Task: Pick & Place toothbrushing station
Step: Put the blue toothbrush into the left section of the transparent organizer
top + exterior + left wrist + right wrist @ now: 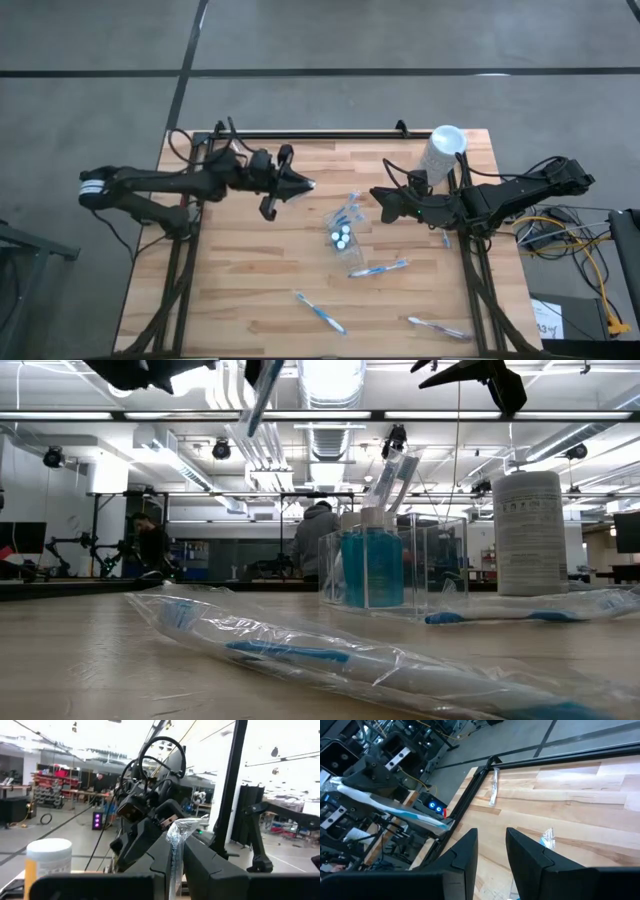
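Note:
My left gripper is above the table's left-centre part, shut on a plastic-wrapped blue-and-white toothbrush. A clear box at the table's middle holds blue white-capped tubes and upright toothbrushes. My right gripper is open and empty, above the table just right of the box. Three wrapped toothbrushes lie flat on the table nearer the front edge. My left gripper pinches the wrapped toothbrush between its two fingers, and the crinkled wrapper stands out between them. One end juts past the fingertips toward the box. The toothbrush is lifted clear of the table and slants downward.
A tall white cylinder stands at the far right, close behind my right arm. A clear wrapped strip lies by the black rail at the table's edge. The wrapped toothbrush nearest the front edge fills the low view's foreground.

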Robot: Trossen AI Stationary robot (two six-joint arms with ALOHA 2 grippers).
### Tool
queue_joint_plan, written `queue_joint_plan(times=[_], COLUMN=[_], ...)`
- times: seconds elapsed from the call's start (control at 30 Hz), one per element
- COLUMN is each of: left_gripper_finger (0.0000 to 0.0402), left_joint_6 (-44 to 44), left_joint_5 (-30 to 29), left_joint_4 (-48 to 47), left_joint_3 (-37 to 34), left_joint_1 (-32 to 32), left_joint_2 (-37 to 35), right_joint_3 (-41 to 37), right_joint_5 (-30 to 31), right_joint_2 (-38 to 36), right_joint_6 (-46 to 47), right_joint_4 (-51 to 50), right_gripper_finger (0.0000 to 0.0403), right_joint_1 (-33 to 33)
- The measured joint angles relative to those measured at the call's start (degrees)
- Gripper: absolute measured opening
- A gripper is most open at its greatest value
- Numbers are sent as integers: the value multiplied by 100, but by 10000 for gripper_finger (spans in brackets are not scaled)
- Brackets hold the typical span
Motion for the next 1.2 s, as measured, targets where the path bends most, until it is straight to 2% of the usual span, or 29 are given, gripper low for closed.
queue_joint_plan(times=[0.63,0.87,1.2], left_gripper_finger=[39,39,39], left_joint_6=[-429,-574,-594], left_joint_5=[113,105,-1], left_joint_4=[3048,3320,3327], left_joint_3=[33,166,249], left_joint_1=[-2,-2,-6], left_joint_2=[2069,2646,3046], right_joint_3=[0,0,0], right_joint_5=[0,0,0], right_joint_2=[0,0,0], right_joint_6=[-14,-3,-8], right_joint_4=[0,-2,-2], right_gripper_finger=[98,98,98], right_joint_1=[0,2,2])
